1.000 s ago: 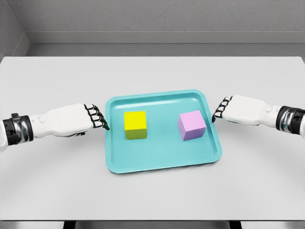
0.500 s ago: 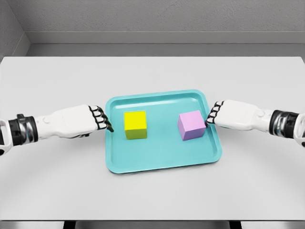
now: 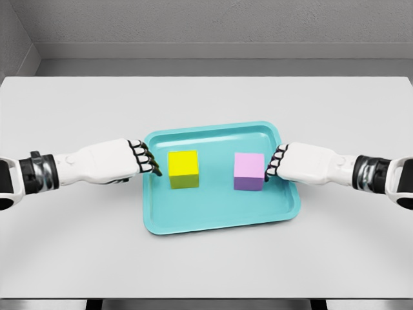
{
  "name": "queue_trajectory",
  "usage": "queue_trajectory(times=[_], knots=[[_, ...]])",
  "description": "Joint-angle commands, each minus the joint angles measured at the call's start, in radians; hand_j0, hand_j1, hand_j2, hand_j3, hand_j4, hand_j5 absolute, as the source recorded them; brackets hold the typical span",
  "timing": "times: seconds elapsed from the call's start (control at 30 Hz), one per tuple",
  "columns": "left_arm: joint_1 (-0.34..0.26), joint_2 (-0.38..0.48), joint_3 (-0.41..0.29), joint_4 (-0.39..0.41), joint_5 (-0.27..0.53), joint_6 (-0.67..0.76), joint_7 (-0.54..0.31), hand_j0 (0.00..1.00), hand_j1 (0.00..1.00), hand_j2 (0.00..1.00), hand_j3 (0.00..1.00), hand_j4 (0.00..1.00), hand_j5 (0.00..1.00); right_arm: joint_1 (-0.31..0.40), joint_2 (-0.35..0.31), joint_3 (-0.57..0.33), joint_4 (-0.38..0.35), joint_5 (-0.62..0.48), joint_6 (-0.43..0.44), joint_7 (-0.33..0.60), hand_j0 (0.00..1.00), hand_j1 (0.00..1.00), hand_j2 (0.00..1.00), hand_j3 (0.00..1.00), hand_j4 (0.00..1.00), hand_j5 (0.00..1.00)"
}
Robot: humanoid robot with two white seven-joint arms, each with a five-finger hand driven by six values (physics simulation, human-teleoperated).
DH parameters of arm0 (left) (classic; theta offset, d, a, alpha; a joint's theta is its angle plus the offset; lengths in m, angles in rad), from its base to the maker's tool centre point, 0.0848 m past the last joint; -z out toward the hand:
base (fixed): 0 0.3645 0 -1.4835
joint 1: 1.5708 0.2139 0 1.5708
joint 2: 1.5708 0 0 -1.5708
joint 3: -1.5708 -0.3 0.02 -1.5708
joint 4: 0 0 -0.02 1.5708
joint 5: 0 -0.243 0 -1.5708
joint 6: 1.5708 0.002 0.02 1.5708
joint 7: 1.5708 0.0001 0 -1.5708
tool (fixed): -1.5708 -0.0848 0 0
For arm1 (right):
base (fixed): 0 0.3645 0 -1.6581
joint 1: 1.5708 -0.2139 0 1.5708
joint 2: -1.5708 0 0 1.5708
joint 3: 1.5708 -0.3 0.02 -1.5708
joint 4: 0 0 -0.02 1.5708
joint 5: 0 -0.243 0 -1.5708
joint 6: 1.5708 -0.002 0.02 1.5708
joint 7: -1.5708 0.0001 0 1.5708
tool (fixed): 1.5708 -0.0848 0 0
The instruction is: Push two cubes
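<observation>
Head view of a grey table (image 3: 206, 258) carrying a shallow teal tray (image 3: 219, 216), long side running left to right. Two cubes sit flat on the tray floor, apart from one another. The yellow cube (image 3: 183, 164) stands toward the tray's left edge; the lilac cube (image 3: 249, 168) stands right of the tray's middle, toward its right edge.

The left hand (image 3: 129, 160) reaches over the tray's left rim with fingers curled and holding nothing; its dark fingertips (image 3: 155, 170) lie just beside the yellow cube's left face, and contact cannot be confirmed. The right hand (image 3: 290, 163) reaches over the right rim, fingers likewise curled and empty, knuckles against the lilac cube's right face (they appear to touch).

Handling, as a judgement: both cubes look rigid, sharp-edged and plain-faced, probably light, and not fragile. They should slide readily on the smooth tray floor. No grasp is called for. The sound place to bear on each is the middle of its outer side face, low down, so that it slides rather than tips or turns. An off-centre push would likely spin a cube, and a hard push might shift the tray itself on the table.

No brand, label or writing is visible on cubes, tray, table or hands.
</observation>
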Motion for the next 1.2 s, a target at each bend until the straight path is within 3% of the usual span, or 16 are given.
queue_trajectory(times=[0.0,0.4,0.57,1.17], knots=[[0.0,-0.005,-0.014,0.001,0.001,0.001,0.0,0.77,0.77,0.77,0.77,0.77,0.77,0.0,0.006,0.001,-0.001,-0.005,0.002,0.0,0.64,0.64,0.64,0.64,0.64,0.64],[0.0,-0.018,-0.021,0.005,0.001,0.001,-0.013,0.77,0.77,0.77,0.77,0.77,0.77,-0.002,0.062,0.005,0.011,0.015,0.002,0.014,0.64,0.64,0.64,0.64,0.64,0.64],[-0.015,-0.018,-0.02,0.008,0.0,0.001,-0.015,0.77,0.77,0.77,0.77,0.77,0.77,-0.015,0.064,0.001,0.058,0.015,0.002,0.014,0.64,0.64,0.64,0.64,0.64,0.64],[-0.038,-0.064,-0.021,0.011,-0.002,0.001,-0.035,0.77,0.77,0.77,0.77,0.77,0.77,-0.041,0.087,-0.008,0.032,0.017,0.002,0.037,0.64,0.64,0.64,0.64,0.64,0.64]])
